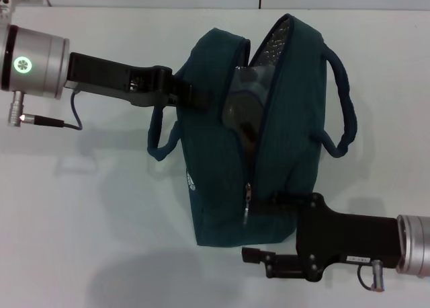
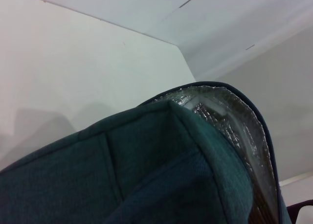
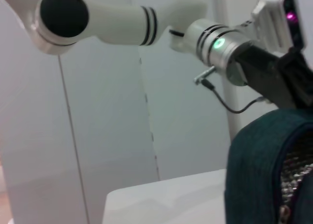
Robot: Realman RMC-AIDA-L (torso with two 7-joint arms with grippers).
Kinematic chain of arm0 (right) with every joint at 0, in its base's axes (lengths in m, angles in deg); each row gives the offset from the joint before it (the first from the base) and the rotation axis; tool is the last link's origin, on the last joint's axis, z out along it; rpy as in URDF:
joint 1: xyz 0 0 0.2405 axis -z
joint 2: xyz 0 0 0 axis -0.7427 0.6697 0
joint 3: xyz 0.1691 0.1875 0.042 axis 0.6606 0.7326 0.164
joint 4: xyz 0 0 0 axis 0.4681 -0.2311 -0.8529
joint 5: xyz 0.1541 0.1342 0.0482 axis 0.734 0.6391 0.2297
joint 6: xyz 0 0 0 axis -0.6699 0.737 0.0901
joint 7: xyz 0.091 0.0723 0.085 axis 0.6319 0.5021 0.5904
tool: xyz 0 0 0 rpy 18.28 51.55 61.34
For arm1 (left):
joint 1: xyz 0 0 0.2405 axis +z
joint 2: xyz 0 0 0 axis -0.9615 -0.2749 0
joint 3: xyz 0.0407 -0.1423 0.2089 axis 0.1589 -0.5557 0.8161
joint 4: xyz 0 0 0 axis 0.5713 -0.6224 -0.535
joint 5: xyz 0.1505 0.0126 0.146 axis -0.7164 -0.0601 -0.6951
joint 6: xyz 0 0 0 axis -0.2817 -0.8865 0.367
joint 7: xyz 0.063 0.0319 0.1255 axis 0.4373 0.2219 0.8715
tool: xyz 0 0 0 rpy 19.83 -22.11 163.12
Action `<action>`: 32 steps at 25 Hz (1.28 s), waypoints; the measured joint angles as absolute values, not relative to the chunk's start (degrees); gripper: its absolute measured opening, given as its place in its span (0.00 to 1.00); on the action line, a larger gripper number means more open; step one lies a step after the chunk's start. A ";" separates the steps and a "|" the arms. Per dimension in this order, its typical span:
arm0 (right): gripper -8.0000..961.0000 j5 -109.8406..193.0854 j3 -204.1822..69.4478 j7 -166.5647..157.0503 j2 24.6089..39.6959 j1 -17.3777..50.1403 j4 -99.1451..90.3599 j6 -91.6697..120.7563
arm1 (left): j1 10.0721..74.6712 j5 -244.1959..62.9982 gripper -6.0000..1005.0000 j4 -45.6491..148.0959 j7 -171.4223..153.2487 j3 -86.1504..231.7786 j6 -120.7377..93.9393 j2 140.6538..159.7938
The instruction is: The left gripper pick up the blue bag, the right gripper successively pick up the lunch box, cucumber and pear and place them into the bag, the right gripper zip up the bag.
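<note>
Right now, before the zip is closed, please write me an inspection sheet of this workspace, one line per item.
Surface: white table, bare around the bag.
Job's things: blue bag partly unzipped, foil lining showing; a clear lunch box shows inside; cucumber and pear not seen.
Clutter: nothing seen.
Grippers: left gripper grips the bag's rim; right gripper sits at the bag's near end by the zip pull, jaws open.
Cables: grey cable at the left wrist.
Surroundings: white wall panels.

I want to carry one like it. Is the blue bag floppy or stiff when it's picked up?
Probably floppy: the blue bag is fabric, and its loop handle droops in a loose curve. It may sag where the left end effector grips its edge. It probably isn't empty either, since something clear shows inside its open mouth.
</note>
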State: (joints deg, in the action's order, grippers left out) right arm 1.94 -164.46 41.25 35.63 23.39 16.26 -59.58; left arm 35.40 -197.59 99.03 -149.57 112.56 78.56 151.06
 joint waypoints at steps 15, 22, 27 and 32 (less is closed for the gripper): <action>0.76 5.90 -164.83 40.88 35.55 24.52 15.86 -58.08 | 35.19 -197.57 0.07 99.03 -149.56 112.35 78.42 150.81; 0.76 6.57 -168.57 40.87 35.63 22.67 16.65 -55.44 | 35.00 -197.57 0.07 99.02 -149.56 112.52 78.22 150.84; 0.76 6.59 -168.90 40.84 35.63 22.11 16.80 -55.21 | 35.01 -197.58 0.07 99.02 -149.56 112.47 78.12 150.72; 0.76 8.24 -168.63 41.57 35.64 23.10 16.51 -55.22 | 35.09 -197.58 0.07 99.03 -149.57 112.37 78.10 150.68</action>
State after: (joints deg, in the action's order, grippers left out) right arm 8.24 -168.63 41.57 35.64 23.10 16.51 -55.22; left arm 35.09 -197.58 99.03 -149.57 112.37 78.10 150.68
